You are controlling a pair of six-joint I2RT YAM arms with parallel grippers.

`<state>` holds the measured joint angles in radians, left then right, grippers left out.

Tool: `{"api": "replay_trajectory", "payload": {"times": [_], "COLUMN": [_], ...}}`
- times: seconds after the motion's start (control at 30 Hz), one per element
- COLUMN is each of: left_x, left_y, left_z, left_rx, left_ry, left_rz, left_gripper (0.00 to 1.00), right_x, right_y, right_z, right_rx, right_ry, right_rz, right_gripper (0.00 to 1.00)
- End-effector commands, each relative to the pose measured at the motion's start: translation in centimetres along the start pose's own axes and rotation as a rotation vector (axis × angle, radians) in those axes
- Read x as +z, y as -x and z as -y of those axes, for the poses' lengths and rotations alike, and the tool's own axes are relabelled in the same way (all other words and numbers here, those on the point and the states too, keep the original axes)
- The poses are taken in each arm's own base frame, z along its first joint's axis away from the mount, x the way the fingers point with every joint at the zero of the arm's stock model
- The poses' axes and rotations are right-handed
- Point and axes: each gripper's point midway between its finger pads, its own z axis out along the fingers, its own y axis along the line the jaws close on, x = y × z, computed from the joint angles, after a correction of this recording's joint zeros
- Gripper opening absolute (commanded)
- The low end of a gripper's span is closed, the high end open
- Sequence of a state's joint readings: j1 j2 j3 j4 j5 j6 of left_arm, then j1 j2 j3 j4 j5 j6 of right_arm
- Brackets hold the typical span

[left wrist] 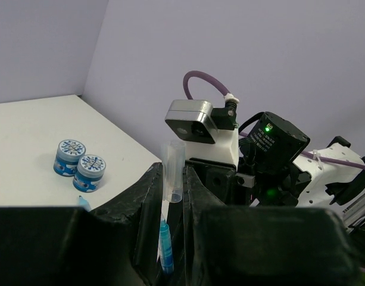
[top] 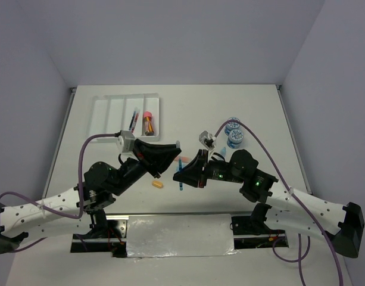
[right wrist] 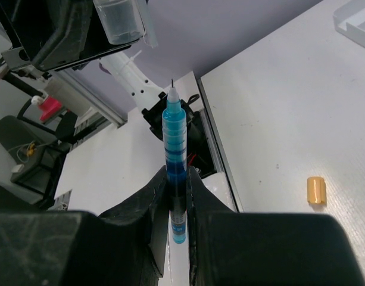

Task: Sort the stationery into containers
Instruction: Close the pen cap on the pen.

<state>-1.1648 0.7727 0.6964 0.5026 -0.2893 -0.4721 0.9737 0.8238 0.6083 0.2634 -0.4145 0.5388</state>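
My right gripper (top: 186,172) (right wrist: 177,180) is shut on a blue pen (right wrist: 174,137), uncapped, its tip pointing away from the fingers; the pen also shows in the top view (top: 181,174). My left gripper (top: 170,158) (left wrist: 174,182) is shut on a clear pen cap (left wrist: 173,167), held just in front of the pen's tip (left wrist: 165,245). The two grippers face each other above the table's middle. The white four-compartment tray (top: 111,110) at the back left holds a red pen (top: 134,120) and a pink-capped orange piece (top: 147,123).
Two round blue-lidded tubs (top: 234,133) (left wrist: 80,165) stand right of centre, with a pale blue piece (top: 223,152) near them. An orange eraser (top: 158,184) (right wrist: 315,190) lies on the table below the grippers. A tray corner (right wrist: 356,15) shows in the right wrist view.
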Motion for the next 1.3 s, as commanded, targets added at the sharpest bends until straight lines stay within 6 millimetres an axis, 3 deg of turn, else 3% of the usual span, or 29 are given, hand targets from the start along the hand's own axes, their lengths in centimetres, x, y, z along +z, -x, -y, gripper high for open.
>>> {"api": "replay_trajectory", "payload": {"times": [0.0, 0.4, 0.77, 1.27], "left_x": [0.4, 0.7, 0.9, 1.3], "left_y": [2.2, 1.2, 0.8, 0.2], "left_z": [1.6, 0.8, 0.2, 0.7], "left_rx": [0.003, 0.003, 0.012, 0.005], "left_ry": [-0.061, -0.024, 0.007, -0.021], "left_rz": [0.068, 0.043, 0.035, 0.015], "left_gripper": [0.0, 0.0, 0.0, 0.0], "right_x": [0.0, -0.1, -0.6, -0.9], "right_y": [2.2, 2.4, 3.2, 4.1], "right_z": [-1.7, -0.8, -1.3, -0.8], "right_rx": [-0.052, -0.077, -0.097, -0.113], "right_ry": [0.033, -0.026, -0.027, -0.073], "right_rz": [0.041, 0.049, 0.069, 0.088], "right_gripper": [0.0, 0.0, 0.0, 0.0]}}
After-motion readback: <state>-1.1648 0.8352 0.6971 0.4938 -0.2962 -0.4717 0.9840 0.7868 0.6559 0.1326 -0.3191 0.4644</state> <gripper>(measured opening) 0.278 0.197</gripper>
